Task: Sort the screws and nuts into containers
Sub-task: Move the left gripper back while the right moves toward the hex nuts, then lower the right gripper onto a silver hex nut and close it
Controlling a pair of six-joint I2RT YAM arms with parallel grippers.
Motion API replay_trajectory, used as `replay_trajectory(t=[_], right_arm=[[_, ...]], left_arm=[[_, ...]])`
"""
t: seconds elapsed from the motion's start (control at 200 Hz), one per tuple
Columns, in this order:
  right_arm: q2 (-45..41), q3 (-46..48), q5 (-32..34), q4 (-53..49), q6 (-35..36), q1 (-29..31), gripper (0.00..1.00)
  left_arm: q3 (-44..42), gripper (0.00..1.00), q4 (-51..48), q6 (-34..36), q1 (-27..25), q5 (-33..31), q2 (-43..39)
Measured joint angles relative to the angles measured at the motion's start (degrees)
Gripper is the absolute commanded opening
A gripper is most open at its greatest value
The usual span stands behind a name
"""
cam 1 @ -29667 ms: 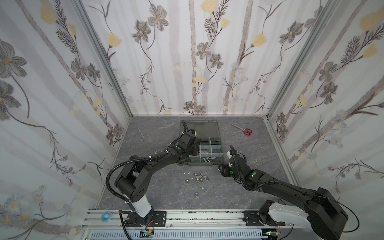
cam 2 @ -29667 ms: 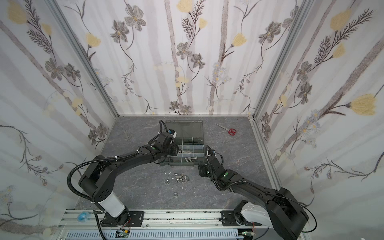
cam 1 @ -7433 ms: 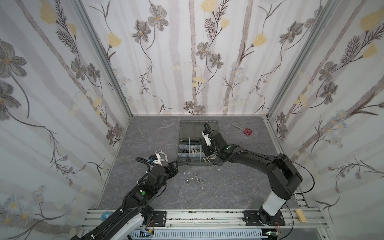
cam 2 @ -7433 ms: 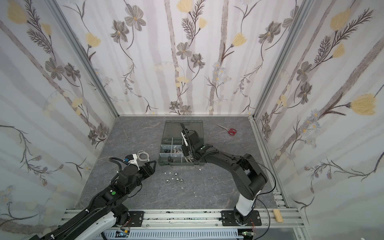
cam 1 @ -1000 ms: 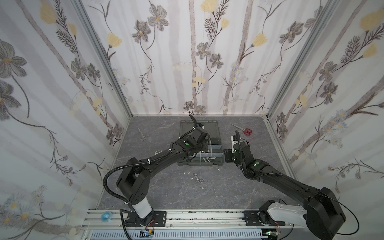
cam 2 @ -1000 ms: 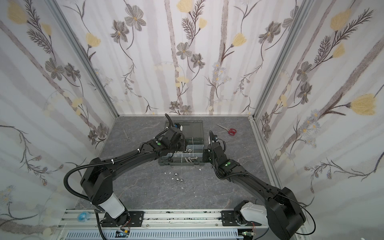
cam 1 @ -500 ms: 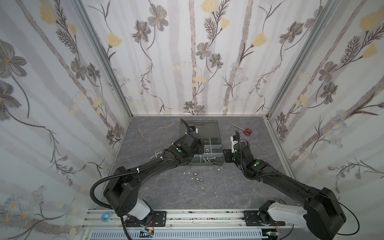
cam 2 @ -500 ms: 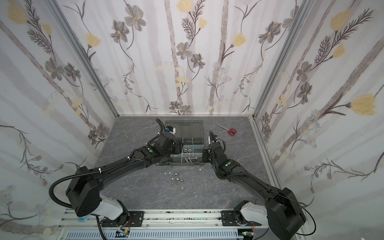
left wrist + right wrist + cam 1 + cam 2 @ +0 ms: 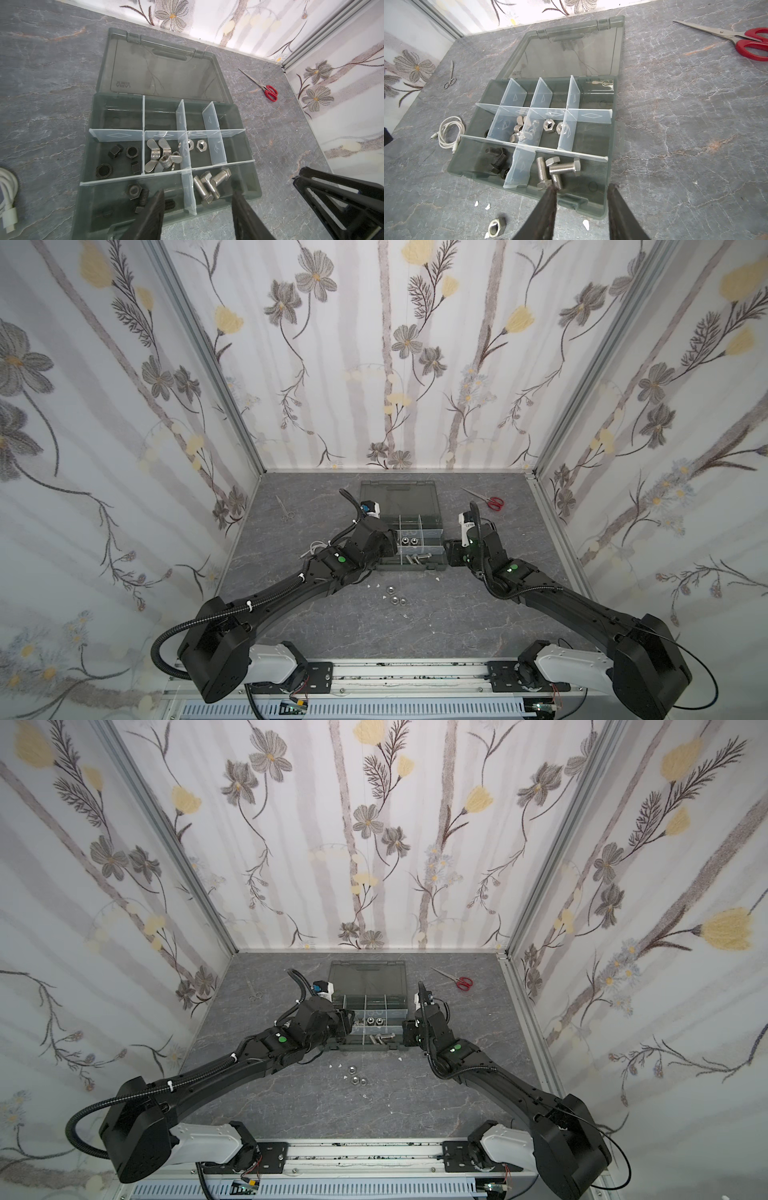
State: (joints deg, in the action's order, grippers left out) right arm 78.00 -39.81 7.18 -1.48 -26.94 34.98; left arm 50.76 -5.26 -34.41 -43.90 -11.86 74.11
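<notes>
The left pincer (image 9: 197, 192) and right pincer (image 9: 582, 186) both gape empty, the left one half hiding a black screw (image 9: 170, 204).

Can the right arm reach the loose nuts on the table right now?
Probably yes. The nuts lie on bare table in front of the case; the right gripper is open and empty close by, with nothing between.

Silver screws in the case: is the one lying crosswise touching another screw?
Touching. The right wrist view shows the crosswise screw resting across the shaft of a second silver screw, with no gap between them.
</notes>
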Motion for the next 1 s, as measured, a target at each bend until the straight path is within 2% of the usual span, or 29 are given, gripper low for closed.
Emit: replay_trajectory(t=[0.465, 0.784, 0.999], right_arm=[[5.33, -0.76, -4.35, 1.75, -0.28, 5.22, 0.42], [9.68, -2.56, -7.45, 1.99, 6.1, 11.52, 0.43], [15.85, -7.43, -9.75, 1.18, 9.14, 16.57, 0.44]], left_arm=[[-10.93, 0.56, 2.4, -3.54, 0.24, -1.25, -12.24], [-17.68, 0.58, 2.62, -6.88, 0.63, -3.21, -20.61], [-20.98, 0.58, 2.93, -9.51, 0.81, -3.5, -24.3]])
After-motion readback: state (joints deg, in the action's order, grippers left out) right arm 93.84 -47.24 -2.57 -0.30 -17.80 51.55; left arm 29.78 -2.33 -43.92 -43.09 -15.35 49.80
